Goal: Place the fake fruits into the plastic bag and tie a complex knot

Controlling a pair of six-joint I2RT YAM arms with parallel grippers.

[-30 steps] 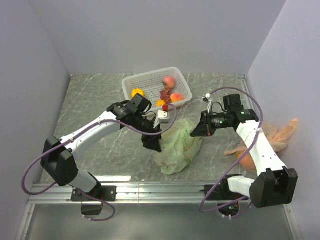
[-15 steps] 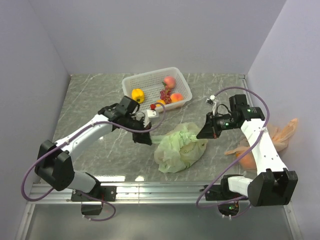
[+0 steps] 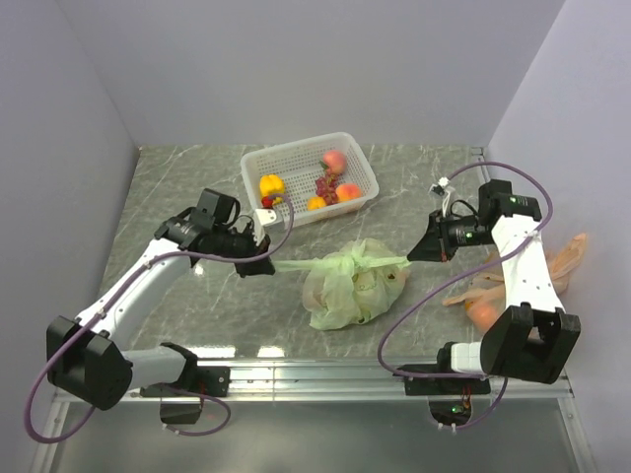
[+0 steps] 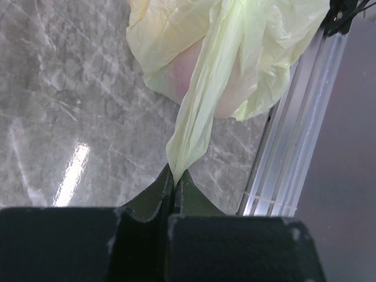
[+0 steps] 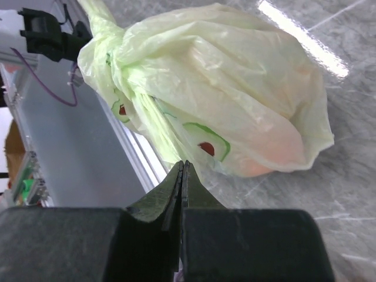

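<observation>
The pale green plastic bag [image 3: 345, 291] lies on the marble table between the arms, bulging with fake fruits that show as pinkish shapes [image 5: 276, 147] through the film. Its handles are twisted into a knot [image 3: 357, 260] on top, with one end stretched out tight to each side. My left gripper [image 3: 266, 264] is shut on the left handle end [image 4: 200, 117]. On the other side, my right gripper [image 3: 412, 254] is shut on the right handle end [image 5: 161, 126]. More fake fruits [image 3: 333, 161] lie in the white basket.
The white lattice basket [image 3: 296, 158] stands behind the bag, holding a yellow fruit [image 3: 271, 184], grapes [image 3: 323, 184] and peaches. A peach-orange bag [image 3: 552, 261] lies at the right wall. An aluminium rail [image 3: 315, 374] runs along the near edge.
The left gripper shut on a handle end and swung left; the right arm drew right. The handles went from slack to taut and the bag was drawn up slightly.
</observation>
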